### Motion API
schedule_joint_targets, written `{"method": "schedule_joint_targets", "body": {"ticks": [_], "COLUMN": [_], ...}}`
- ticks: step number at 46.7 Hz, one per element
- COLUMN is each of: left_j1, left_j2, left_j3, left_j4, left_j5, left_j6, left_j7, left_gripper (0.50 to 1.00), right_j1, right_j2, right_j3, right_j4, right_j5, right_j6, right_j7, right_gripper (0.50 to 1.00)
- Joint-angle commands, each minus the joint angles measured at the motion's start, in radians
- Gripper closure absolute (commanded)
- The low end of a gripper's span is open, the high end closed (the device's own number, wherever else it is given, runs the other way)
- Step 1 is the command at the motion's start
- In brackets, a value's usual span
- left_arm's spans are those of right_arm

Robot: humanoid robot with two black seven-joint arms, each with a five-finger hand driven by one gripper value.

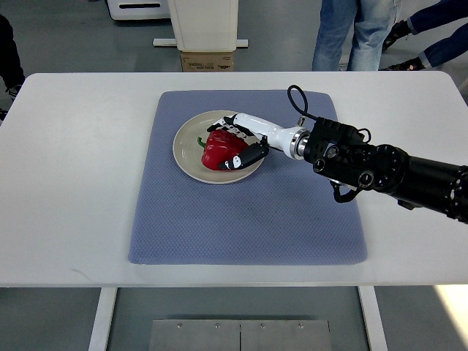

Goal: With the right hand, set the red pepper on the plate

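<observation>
A red pepper point(218, 149) with a green stem lies on a cream plate point(189, 151) on the blue mat. My right hand point(238, 143) reaches in from the right and sits over the plate, its white and black fingers point(248, 155) curled around the pepper's right side. The pepper rests on the plate's surface. No left arm shows in the top view.
The blue mat point(248, 219) covers the middle of the white table point(73, 183). My right arm point(380, 170) crosses the mat's right edge. People's legs point(355, 33) stand beyond the far table edge, beside a white stand and a cardboard box point(208, 61).
</observation>
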Motion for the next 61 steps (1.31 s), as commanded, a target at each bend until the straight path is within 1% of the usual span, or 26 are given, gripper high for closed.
{"method": "schedule_joint_targets", "body": {"ticks": [1, 3, 5, 10, 13, 17, 25, 31, 44, 49, 54, 61], "left_j1": [-0.001, 0.001, 0.001, -0.001, 0.001, 0.001, -0.001, 0.001, -0.001, 0.001, 0.001, 0.001], "left_j2": [0.0, 0.0, 0.0, 0.0, 0.0, 0.0, 0.0, 0.0, 0.0, 0.0, 0.0, 0.0], "left_j3": [0.0, 0.0, 0.0, 0.0, 0.0, 0.0, 0.0, 0.0, 0.0, 0.0, 0.0, 0.0], "left_j4": [0.0, 0.0, 0.0, 0.0, 0.0, 0.0, 0.0, 0.0, 0.0, 0.0, 0.0, 0.0], "left_j5": [0.0, 0.0, 0.0, 0.0, 0.0, 0.0, 0.0, 0.0, 0.0, 0.0, 0.0, 0.0], "left_j6": [0.001, 0.001, 0.001, 0.001, -0.001, -0.001, 0.001, -0.001, -0.001, -0.001, -0.001, 0.001], "left_j7": [0.0, 0.0, 0.0, 0.0, 0.0, 0.0, 0.0, 0.0, 0.0, 0.0, 0.0, 0.0], "left_gripper": [0.5, 0.5, 0.5, 0.5, 0.5, 0.5, 0.5, 0.5, 0.5, 0.5, 0.5, 0.5], "right_j1": [-0.002, -0.002, -0.002, -0.007, -0.008, -0.008, -0.008, -0.007, 0.001, -0.002, -0.008, -0.036], "right_j2": [0.0, 0.0, 0.0, 0.0, 0.0, 0.0, 0.0, 0.0, 0.0, 0.0, 0.0, 0.0], "right_j3": [0.0, 0.0, 0.0, 0.0, 0.0, 0.0, 0.0, 0.012, 0.086, 0.17, 0.256, 0.336], "right_j4": [-0.003, -0.004, -0.006, -0.007, -0.007, -0.007, -0.009, -0.012, -0.019, -0.027, -0.027, -0.052], "right_j5": [-0.003, -0.003, -0.003, -0.003, -0.001, -0.001, -0.001, -0.001, 0.0, 0.0, 0.003, 0.009], "right_j6": [-0.004, -0.005, -0.007, -0.013, -0.016, -0.018, -0.018, -0.018, -0.016, -0.016, -0.016, -0.018], "right_j7": [-0.002, -0.002, -0.002, -0.004, -0.005, -0.005, -0.005, -0.005, -0.01, -0.016, -0.044, -0.047], "right_gripper": [0.984, 0.923, 0.896, 0.794, 0.71, 0.628, 0.517, 0.502, 0.5, 0.5, 0.5, 0.5]}}
